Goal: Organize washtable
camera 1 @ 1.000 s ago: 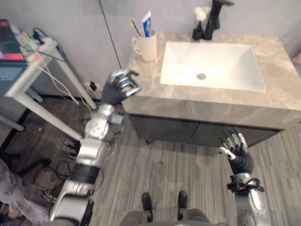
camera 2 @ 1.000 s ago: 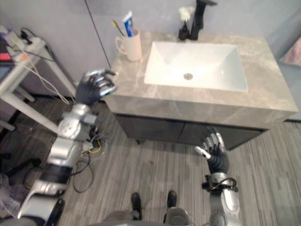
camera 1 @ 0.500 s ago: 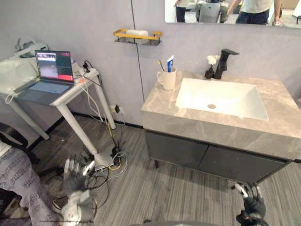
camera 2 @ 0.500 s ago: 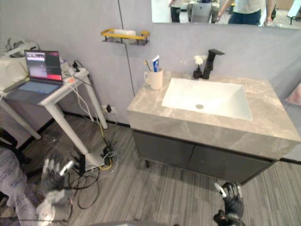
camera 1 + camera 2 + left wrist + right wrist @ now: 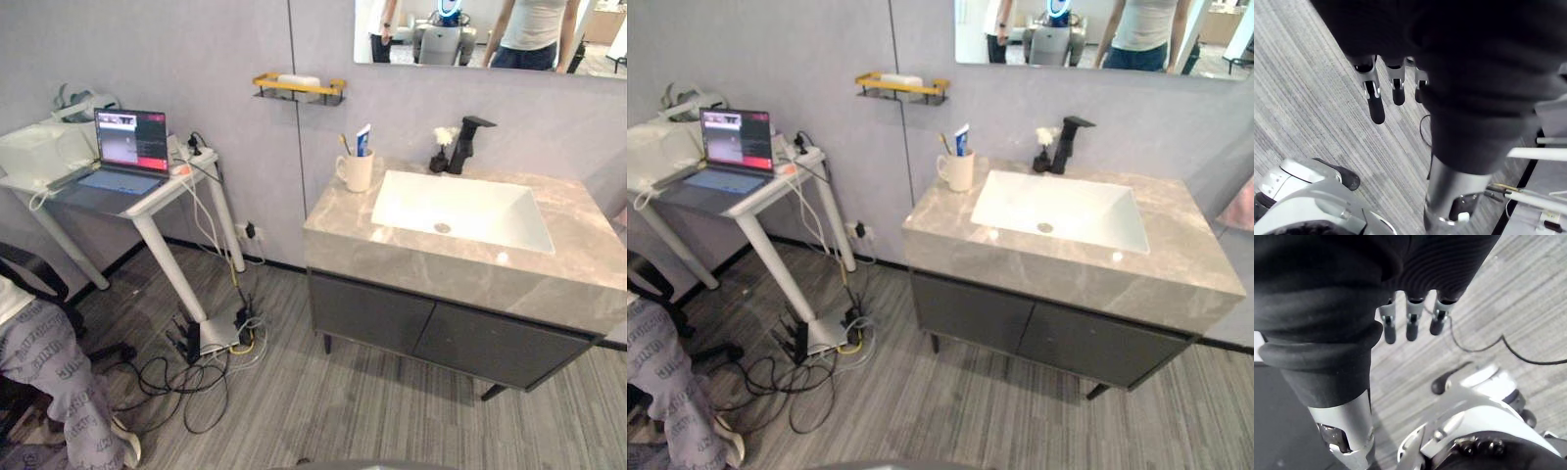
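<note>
The washtable has a grey marble counter [image 5: 345,223] with a white sink [image 5: 460,208] set in it. A cream mug [image 5: 357,172] with a toothbrush and a toothpaste tube [image 5: 363,140] stands at the counter's back left corner. A black faucet [image 5: 466,140] rises behind the sink, with a small dark bottle holding white flowers [image 5: 441,155] beside it. My left hand [image 5: 1375,100] hangs over the striped floor with its fingers straight and holds nothing. My right hand [image 5: 1411,325] hangs the same way, open and empty.
A white table with an open laptop [image 5: 122,155] stands to the left, cables [image 5: 206,357] lying on the floor below it. A person's leg in patterned trousers [image 5: 54,382] is at the lower left. A yellow wall shelf [image 5: 297,86] hangs above the mug's side.
The camera has pulled back and up, so more of the room shows. My left hand dropped from beside the counter's corner, and both hands sank out of the eye views.
</note>
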{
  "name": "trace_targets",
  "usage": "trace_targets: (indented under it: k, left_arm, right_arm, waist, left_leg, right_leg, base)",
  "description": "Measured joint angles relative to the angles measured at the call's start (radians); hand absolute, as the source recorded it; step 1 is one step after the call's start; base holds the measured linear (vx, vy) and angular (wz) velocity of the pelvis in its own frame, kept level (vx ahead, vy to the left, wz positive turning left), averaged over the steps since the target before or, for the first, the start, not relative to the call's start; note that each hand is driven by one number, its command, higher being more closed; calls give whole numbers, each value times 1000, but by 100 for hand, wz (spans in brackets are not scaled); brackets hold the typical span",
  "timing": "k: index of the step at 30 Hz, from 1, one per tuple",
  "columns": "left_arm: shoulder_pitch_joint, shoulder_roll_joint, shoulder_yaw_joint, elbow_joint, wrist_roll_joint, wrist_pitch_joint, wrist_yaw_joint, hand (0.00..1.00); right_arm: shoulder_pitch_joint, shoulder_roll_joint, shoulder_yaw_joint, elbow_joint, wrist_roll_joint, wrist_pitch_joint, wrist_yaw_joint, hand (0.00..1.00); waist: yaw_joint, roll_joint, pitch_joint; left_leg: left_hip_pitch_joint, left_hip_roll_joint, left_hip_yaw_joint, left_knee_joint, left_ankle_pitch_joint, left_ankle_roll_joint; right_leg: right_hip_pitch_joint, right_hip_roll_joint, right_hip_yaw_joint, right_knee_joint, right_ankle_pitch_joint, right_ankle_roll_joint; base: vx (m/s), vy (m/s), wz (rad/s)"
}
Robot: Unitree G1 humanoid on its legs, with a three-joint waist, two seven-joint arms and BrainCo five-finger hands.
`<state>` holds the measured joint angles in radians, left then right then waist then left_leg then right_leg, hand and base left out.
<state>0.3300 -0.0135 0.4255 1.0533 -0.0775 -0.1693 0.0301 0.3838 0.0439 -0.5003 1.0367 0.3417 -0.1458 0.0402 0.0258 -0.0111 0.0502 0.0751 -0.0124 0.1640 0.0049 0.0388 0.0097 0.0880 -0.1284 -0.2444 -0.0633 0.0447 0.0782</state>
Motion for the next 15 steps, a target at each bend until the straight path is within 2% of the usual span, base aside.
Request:
trace_targets:
  k: [1,2,3,4,5,7,8,9,11,13,15]
  left_arm:
    - [-2,0,-3,11,17,9,-12,0]
    - [-7,8,-3,50,34,31,-30,0]
    - [-11,12,-7,62,34,42,-32,0]
    - [-11,16,-11,62,32,45,-32,0]
    - [-18,35,-33,61,31,49,-37,0]
    - [-25,61,-46,66,31,52,-57,0]
    - [-34,64,-70,82,30,61,-57,0]
    - [-37,65,-76,86,31,64,-61,0]
    - [-44,66,-103,99,28,74,-72,0]
    - [-44,71,-113,106,24,75,-75,0]
    - [-43,76,-120,107,0,75,-86,0]
  right_arm:
    - [-4,-11,6,-2,-2,3,8,0]
    - [-19,-21,6,15,-7,22,17,0]
    - [-28,-24,7,23,-2,29,28,0]
    - [-29,-26,7,32,-1,33,32,0]
    - [-45,-25,7,70,1,44,40,0]
    - [-65,-22,9,94,1,55,57,0]
    - [-75,-25,8,104,3,63,70,0]
    - [-71,-26,7,109,5,66,73,0]
    - [-73,-33,-1,118,39,78,84,0]
    - [-73,-33,-1,121,47,83,93,0]
    - [-74,-32,-1,127,57,85,94,0]
  waist:
    - [-2,19,1]
    - [-9,38,5]
    - [-13,42,6]
    - [-12,40,5]
    - [-9,19,10]
    - [-6,-17,15]
    - [-11,-27,21]
    - [-10,-26,21]
    - [-9,-1,28]
    - [-9,6,33]
    - [-8,2,34]
  left_leg:
    - [6,19,1,-8,-36,1]
    - [18,32,12,-46,-30,7]
    - [38,44,9,-89,-26,1]
    - [43,46,9,-108,-21,-6]
    - [32,37,9,-108,-17,-12]
    - [4,8,4,-108,-10,-15]
    - [-6,4,-4,-107,-10,-23]
    - [-1,-4,0,-106,-2,-11]
    - [-1,2,0,-108,3,-14]
    - [-5,-1,2,-108,3,-14]
    - [-6,-9,6,-108,3,-14]
  right_leg:
    - [6,20,1,-11,-1,7]
    - [9,32,5,12,13,-10]
    - [9,48,4,74,-1,-28]
    - [16,52,6,94,-9,-35]
    - [40,50,7,121,-36,-44]
    - [51,23,0,105,-96,-23]
    - [40,19,-18,108,-119,5]
    - [36,12,-21,103,-120,4]
    - [41,13,-31,103,-120,4]
    - [50,12,-27,92,-121,6]
    - [50,6,-20,92,-123,9]
  base:
    - [139,52,-42]
    - [50,49,-25]
    - [22,54,-14]
    - [33,31,6]
    - [10,-9,7]
    - [-29,-13,14]
    - [-53,8,21]
    - [-44,51,22]
    - [15,48,15]
    - [19,66,6]
    - [39,92,-1]
